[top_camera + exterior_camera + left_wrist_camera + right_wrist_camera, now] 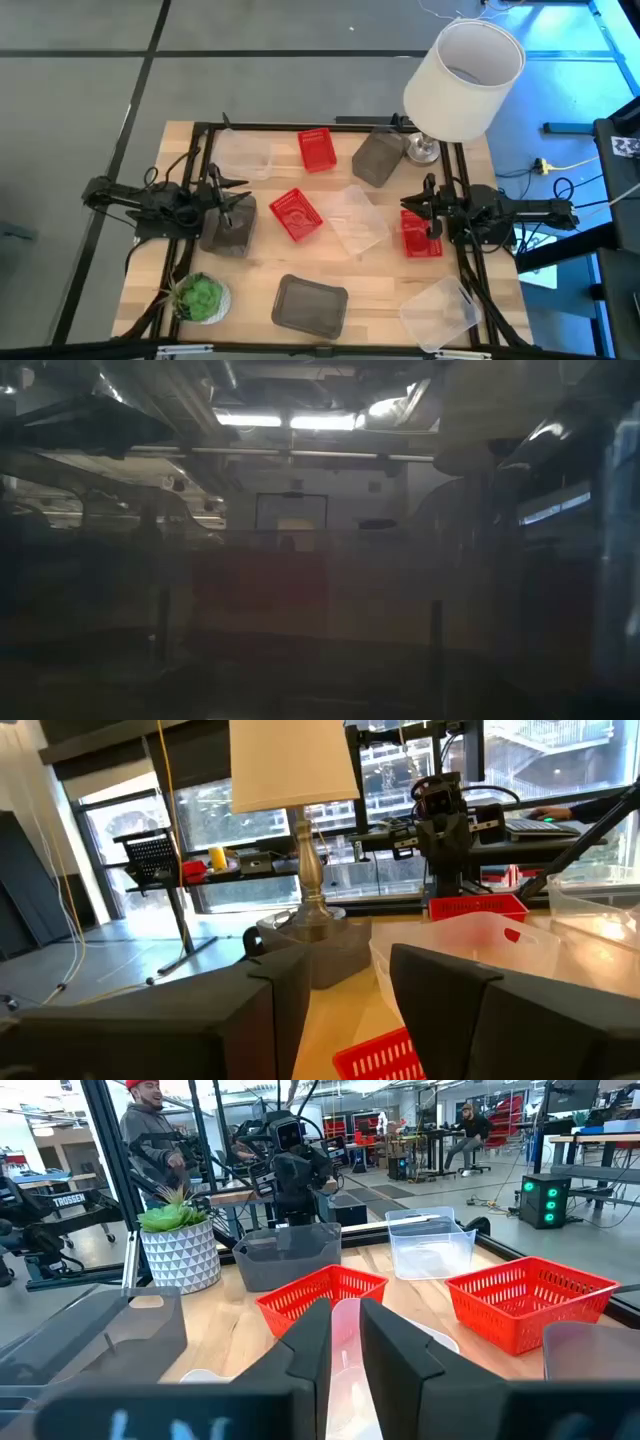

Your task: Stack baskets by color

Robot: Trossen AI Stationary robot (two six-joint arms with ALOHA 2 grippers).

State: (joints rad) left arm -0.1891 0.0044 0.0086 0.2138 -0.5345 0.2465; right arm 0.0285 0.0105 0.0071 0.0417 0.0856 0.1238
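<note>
Nine baskets lie scattered on the wooden table (260,270). The red ones sit at the far middle (316,150), the centre (296,215) and the right (421,238). Grey ones are at the far right (378,158), left (229,228) and near edge (310,305). Clear ones are at the far left (245,155), centre (355,222) and near right (440,312). My left gripper (238,200) (348,990) is open and level over the left grey basket. My right gripper (412,215) (345,1342) is level over the right red basket, a narrow empty gap between its fingers.
A white-shaded lamp (465,75) stands at the table's far right corner and a green potted plant (200,297) at the near left. A person (155,1130) stands beyond the table's left side. Something translucent right in front of the lens hazes the low view.
</note>
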